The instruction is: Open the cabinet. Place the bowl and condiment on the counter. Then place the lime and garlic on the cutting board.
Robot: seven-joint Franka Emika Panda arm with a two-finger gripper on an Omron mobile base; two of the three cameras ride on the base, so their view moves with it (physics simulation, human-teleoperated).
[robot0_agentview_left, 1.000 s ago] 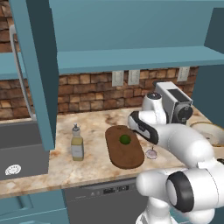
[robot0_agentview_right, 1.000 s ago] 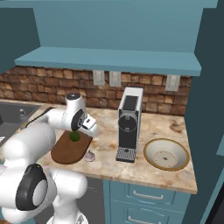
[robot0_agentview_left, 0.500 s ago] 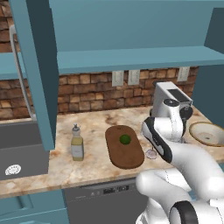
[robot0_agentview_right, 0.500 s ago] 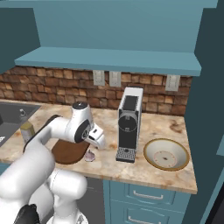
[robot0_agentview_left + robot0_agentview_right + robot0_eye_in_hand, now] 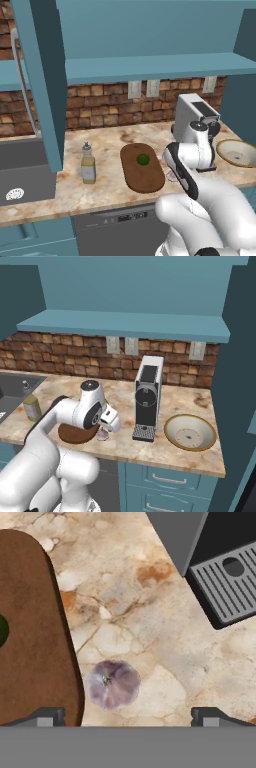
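From the left base view, mid-frame, the lime (image 5: 143, 159) sits on the cutting board (image 5: 141, 172), the condiment (image 5: 88, 163) to its left, the bowl (image 5: 238, 153) at right. Right base view: garlic (image 5: 102, 435) on the counter (image 5: 200, 458) beside the board. Hand view: my gripper (image 5: 128, 716) spread wide, garlic low centre

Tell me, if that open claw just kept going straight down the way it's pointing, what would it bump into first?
Probably the garlic, lying on the counter just beside the cutting board. It sits between the gripper's spread fingertips, left of centre, so one finger might reach bare stone first.
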